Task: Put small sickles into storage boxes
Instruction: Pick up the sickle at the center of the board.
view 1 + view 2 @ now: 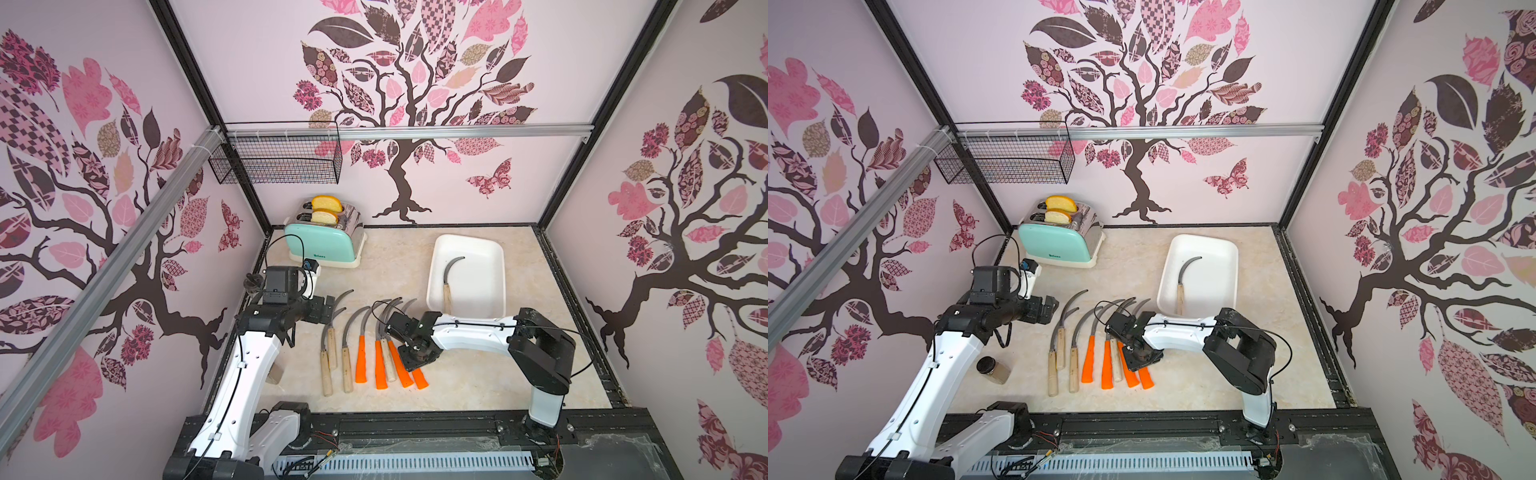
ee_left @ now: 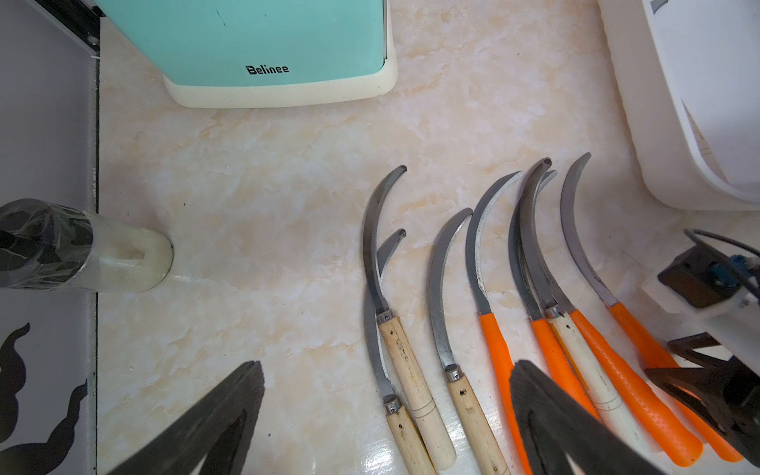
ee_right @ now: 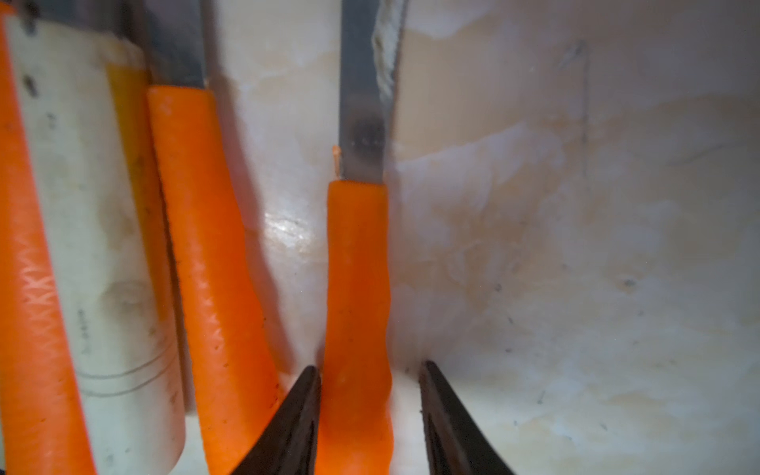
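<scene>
Sickle (image 3: 357, 288), orange, btwn right gripper (image 3: 369, 366) jaws, unclamped, butt cut off; left gripper (image 2: 386, 364) spread.

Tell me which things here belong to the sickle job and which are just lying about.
Job: row of eight sickles, wooden-handled sickle already in the white tray.
Lying about: toaster with bread slices, wire basket, jar.

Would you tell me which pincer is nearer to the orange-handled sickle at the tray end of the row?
Right. The right pincer straddles the handle of that orange-handled sickle, jaws not yet closed; the left pincer is open beside the wooden-handled sickles at the row's other end.
</scene>
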Motion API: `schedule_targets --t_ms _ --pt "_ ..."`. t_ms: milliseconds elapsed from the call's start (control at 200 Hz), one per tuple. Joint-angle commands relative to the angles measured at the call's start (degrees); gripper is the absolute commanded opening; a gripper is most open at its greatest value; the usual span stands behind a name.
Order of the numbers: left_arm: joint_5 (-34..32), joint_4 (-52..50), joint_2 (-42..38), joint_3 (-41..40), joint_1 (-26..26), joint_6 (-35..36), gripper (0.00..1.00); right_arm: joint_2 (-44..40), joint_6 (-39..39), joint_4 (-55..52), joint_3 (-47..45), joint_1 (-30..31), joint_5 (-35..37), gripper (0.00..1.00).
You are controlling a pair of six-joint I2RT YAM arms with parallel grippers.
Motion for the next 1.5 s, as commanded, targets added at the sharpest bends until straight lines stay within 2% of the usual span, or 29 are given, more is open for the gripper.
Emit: schedule_targets --t_ms 0,630,1220,1495 --pt "0.77 0.27 -0.88 -0.5 -0.21 0.62 0.98 0.48 0.33 -2.34 1.19 0.37 1.25 0.43" --pt "1.56 -0.26 -0.66 -0.57 -0.2 0.63 0.98 1.1 0.33 -2.61 0.39 0.73 1.16 0.38" --pt "2.04 -0.42 0.23 1.34 -0.24 0.63 0.98 1.48 -0.11 -2.13 -1.01 0.72 2.28 0.21" --pt "1.91 -0.05 0.79 2.61 -0.23 -0.83 0.98 0.73 -0.82 -2.77 -0.34 0.75 3.56 0.18"
